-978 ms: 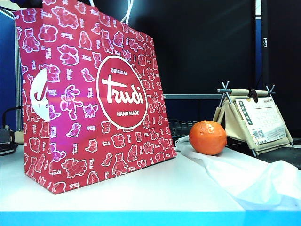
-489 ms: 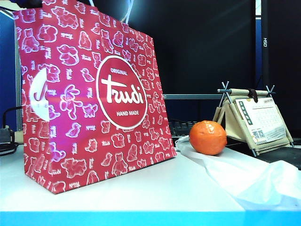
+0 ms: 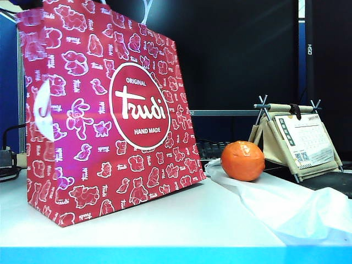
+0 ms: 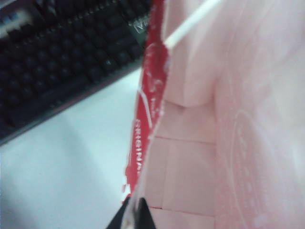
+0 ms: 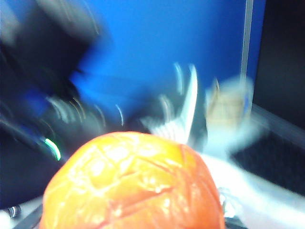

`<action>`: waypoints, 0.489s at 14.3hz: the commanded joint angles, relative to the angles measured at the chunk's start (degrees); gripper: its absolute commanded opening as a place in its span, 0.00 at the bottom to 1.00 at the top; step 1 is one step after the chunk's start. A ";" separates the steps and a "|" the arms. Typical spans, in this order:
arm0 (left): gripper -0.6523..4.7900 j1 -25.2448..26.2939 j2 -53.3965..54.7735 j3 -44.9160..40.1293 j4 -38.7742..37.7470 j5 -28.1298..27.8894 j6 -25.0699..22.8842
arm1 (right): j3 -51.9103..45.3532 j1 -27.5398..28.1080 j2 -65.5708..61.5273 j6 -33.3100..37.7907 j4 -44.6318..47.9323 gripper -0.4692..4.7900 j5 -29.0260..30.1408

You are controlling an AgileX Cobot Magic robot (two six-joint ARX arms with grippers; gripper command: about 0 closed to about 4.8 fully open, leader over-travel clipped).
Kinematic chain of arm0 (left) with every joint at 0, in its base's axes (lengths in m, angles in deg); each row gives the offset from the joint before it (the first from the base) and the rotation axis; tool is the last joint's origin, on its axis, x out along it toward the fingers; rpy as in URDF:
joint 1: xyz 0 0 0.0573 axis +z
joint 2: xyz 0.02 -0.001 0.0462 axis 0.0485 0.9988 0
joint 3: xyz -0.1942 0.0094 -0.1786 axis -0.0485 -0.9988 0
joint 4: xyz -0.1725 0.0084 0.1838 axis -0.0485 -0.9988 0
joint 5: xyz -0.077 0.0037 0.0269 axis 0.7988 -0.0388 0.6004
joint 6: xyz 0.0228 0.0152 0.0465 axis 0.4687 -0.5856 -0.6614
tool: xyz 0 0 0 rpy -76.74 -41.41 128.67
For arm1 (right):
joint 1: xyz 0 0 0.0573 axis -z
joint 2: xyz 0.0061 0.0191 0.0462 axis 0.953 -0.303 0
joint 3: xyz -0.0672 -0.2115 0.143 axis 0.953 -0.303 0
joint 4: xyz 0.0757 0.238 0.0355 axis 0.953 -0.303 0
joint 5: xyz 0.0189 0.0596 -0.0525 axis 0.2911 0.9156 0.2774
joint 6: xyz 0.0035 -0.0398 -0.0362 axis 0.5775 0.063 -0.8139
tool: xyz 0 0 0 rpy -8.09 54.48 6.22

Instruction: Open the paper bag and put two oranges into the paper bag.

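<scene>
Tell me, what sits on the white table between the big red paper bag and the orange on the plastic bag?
Nothing: in the exterior view, only bare white table separates the red-pink Trudi paper bag from the round orange on its thin white plastic bag.

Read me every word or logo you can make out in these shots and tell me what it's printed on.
"ORIGINAL Trudi HAND MADE": white round logo on the glossy red-pink paper bag.
"ORIGINAL", partly cut: the bag's red edge, left wrist view, by the shut left claw.
"OSD": dark vertical bar.
Small desk calendar: print too small.
Right wrist view: blurred, none readable.
</scene>
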 commanded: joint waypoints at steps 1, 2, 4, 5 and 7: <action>0.11 -0.02 -0.11 0.24 1.86 -0.79 0.50 | 0.09 -0.17 0.15 -1.90 -3.54 0.08 -5.03; 0.11 -0.02 -0.11 0.24 1.81 -0.76 0.50 | 0.09 -0.17 0.15 -2.19 -3.93 0.08 -5.88; 0.11 0.00 -0.11 0.24 1.79 -0.79 0.48 | 0.11 -0.11 0.26 -2.25 -3.96 0.08 -5.86; 0.11 0.00 -0.11 0.24 1.79 -0.79 0.48 | 0.13 -0.07 0.98 -2.25 -3.72 0.08 -5.86; 0.11 -0.02 -0.11 0.24 1.84 -0.79 0.48 | 0.15 -0.09 3.82 -2.21 -1.62 0.08 -5.86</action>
